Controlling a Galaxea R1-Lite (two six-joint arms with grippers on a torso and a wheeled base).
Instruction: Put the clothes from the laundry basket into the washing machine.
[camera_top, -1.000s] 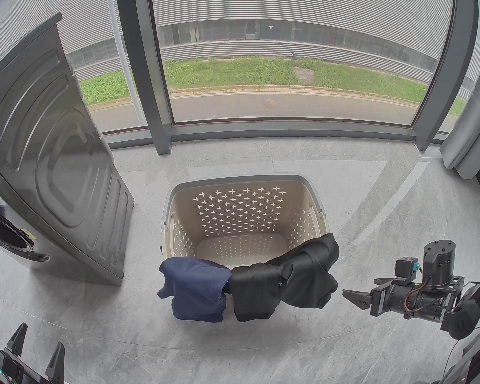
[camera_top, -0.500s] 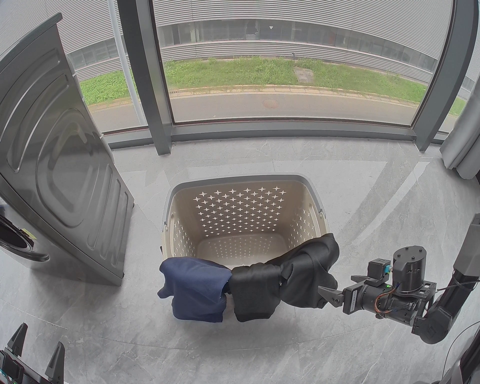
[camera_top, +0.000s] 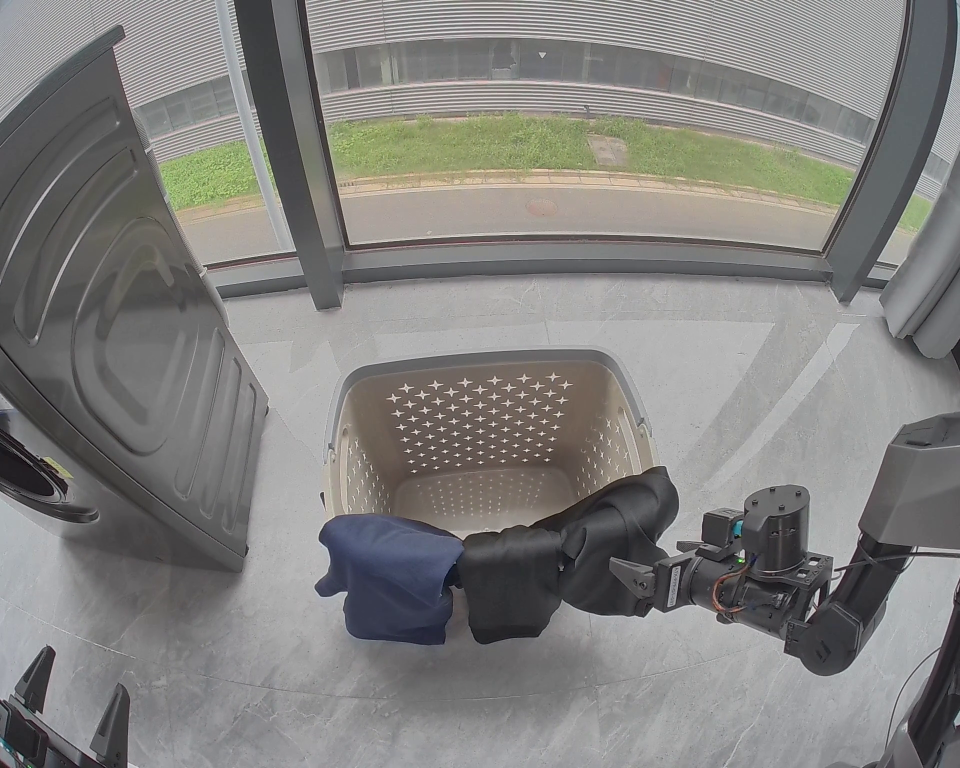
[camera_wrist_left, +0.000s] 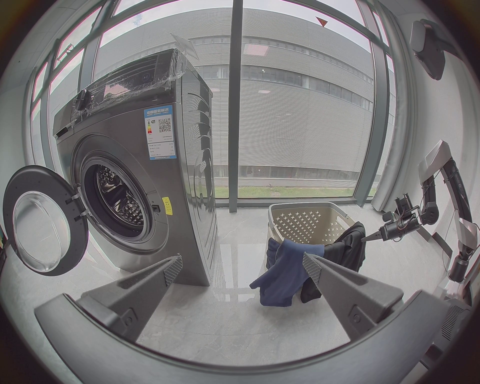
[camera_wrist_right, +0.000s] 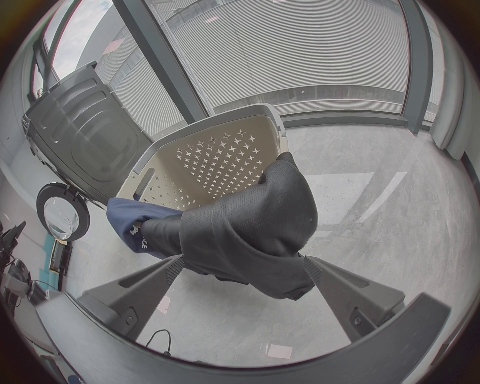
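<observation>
Barely started: 3 clothes (camera_top: 510, 595) draped on basket (camera_top: 480, 358) rim, washer (camera_wrist_left: 150, 165) open, looks empty, right end effector (camera_top: 628, 577) spread beside black one (camera_top: 620, 535).

A polished grey floor (camera_top: 780, 380) with pale veining spreads across the room and carries soft reflections of the daylight. Tall glass windows (camera_top: 580, 130) run along the far side, divided by dark grey frame posts (camera_top: 290, 150). A pale grey curtain (camera_top: 925, 280) hangs at the right end. Outside lie a paved road (camera_top: 520, 212), a strip of grass (camera_top: 560, 145) and, beyond them, a ribbed grey building (camera_top: 620, 60).
</observation>
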